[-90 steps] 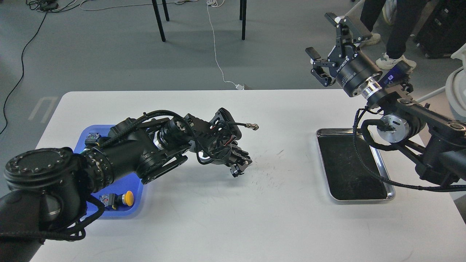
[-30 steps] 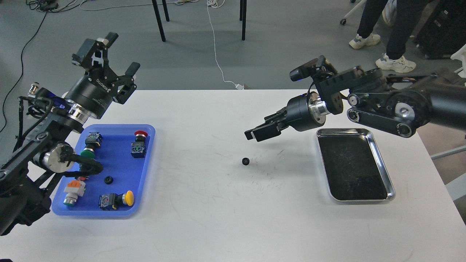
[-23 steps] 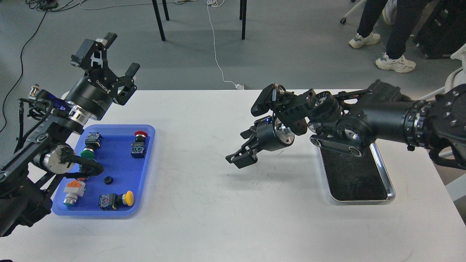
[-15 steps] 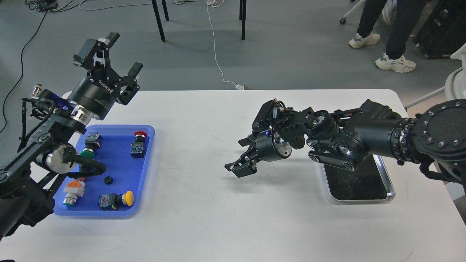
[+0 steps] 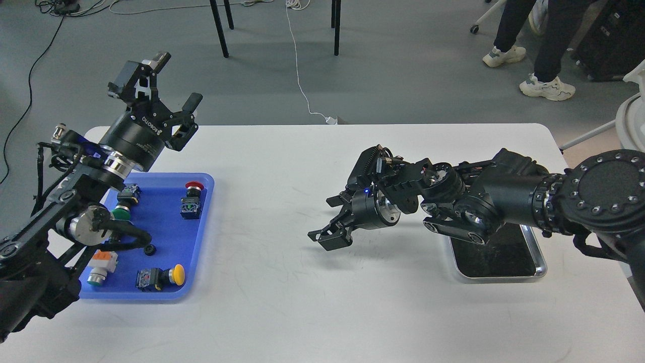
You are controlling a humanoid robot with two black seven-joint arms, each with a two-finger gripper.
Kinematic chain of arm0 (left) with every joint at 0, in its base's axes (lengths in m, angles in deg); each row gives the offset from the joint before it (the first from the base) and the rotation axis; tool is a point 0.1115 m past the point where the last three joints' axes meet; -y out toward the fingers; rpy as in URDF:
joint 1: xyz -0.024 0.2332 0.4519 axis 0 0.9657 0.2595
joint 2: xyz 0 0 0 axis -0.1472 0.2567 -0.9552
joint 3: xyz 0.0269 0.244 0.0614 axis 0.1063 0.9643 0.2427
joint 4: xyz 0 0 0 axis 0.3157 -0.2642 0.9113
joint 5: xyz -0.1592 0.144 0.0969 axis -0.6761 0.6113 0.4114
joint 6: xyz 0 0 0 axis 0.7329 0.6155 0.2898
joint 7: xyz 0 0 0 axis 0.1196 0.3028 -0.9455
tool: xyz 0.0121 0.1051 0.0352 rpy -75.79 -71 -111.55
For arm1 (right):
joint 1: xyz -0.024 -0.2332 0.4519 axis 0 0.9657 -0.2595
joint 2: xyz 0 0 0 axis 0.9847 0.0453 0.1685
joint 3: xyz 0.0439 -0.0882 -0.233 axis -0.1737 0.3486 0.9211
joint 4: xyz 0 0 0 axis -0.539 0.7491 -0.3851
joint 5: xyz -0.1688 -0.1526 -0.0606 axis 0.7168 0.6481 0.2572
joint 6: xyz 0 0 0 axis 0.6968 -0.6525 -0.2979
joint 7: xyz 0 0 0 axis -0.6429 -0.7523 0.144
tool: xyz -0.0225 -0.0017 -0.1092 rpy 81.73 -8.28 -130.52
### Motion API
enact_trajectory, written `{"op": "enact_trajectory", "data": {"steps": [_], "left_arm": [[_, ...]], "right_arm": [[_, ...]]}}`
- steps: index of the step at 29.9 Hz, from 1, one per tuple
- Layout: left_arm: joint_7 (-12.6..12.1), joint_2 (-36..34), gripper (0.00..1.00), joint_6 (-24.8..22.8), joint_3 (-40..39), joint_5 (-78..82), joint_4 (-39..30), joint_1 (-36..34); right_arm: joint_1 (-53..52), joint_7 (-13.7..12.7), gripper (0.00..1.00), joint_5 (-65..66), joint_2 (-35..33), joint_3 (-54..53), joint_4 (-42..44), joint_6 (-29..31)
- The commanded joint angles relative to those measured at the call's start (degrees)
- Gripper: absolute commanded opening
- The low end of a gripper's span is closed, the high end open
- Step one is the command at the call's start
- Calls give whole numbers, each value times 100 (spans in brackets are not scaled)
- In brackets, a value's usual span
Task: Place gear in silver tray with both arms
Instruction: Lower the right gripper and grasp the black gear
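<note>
My right gripper is open and hangs low over the middle of the white table, fingers pointing left and down. The small black gear that lay on the table there is hidden under the gripper. The silver tray lies to the right, its far half covered by my right arm. My left gripper is open and empty, raised high above the table's back left corner, past the blue tray.
A blue plastic tray at the left holds several push-button switches and another small black gear. A person's legs and chair legs stand on the floor behind the table.
My left arm left a gear on the table's middle and rose back over the blue tray. My right arm swung down from high right and lowered its open gripper over the gear, now hidden.
</note>
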Motion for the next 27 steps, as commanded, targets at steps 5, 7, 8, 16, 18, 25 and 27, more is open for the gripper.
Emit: {"op": "enact_trajectory", "data": {"steps": [5,7,8,16,18,25,27], "left_arm": [[0,37,98,0,16,0,-8,0],[0,46,98,0,16,0,-8,0],[0,37,98,0,16,0,-8,0],[-9,55,98,8,16,0,-52,0],[-9,55,98,8,16,0,-52,0],[-9,55,98,8,24,0,-88,0],[-9,55,98,8,16,0,-88,0]], "right_arm": [[31,0,95,13,7,168,142,0],[31,0,95,13,7,229,239,0],[31,0,95,13,7,256,257,0],[224,0,92,4,7,265,397,0],[268,0,87,4,7,265,450,0],[312,0,73,4,7,265,564,0],[312,0,69,4,7,265,564,0]]}}
